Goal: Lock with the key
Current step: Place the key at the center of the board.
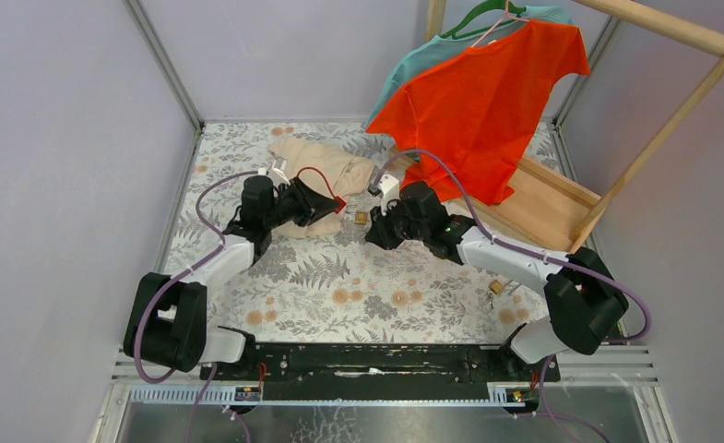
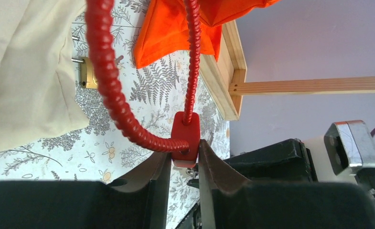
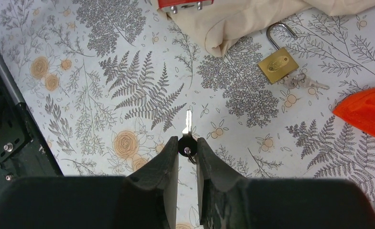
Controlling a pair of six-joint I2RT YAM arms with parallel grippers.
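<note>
Key (image 3: 188, 119): silver blade, dark head; pinched by the head in the right gripper (image 3: 187, 145), whose jaws stand narrow and closed on it; blade points straight out from the fingertips, above the table (image 1: 339, 286) with its floral fern-print cover, touching nothing else. Red cable lock (image 2: 185, 131): small red block body with a ribbed red cable looping out of it and back in; body clamped between the fingers of the left gripper (image 2: 184, 151), jaws narrow around it; held off the table by the edge of the beige cloth (image 2: 23, 71); the wrist views show lock and key apart, and in the top view the two grippers face each other across a short gap at mid-table. Brass padlock (image 3: 274, 64): lying flat on the table between the grippers and slightly beyond them, just beside the beige cloth, shackle raised; small keys (image 3: 307, 83) lie against its lower corner. Orange T-shirt (image 1: 487, 101): hanging from the wooden rack (image 1: 671, 120) at the far right, a teal shirt (image 1: 413, 65) behind it on a green hanger (image 1: 478, 14); the orange hem comes down near the padlock.
</note>
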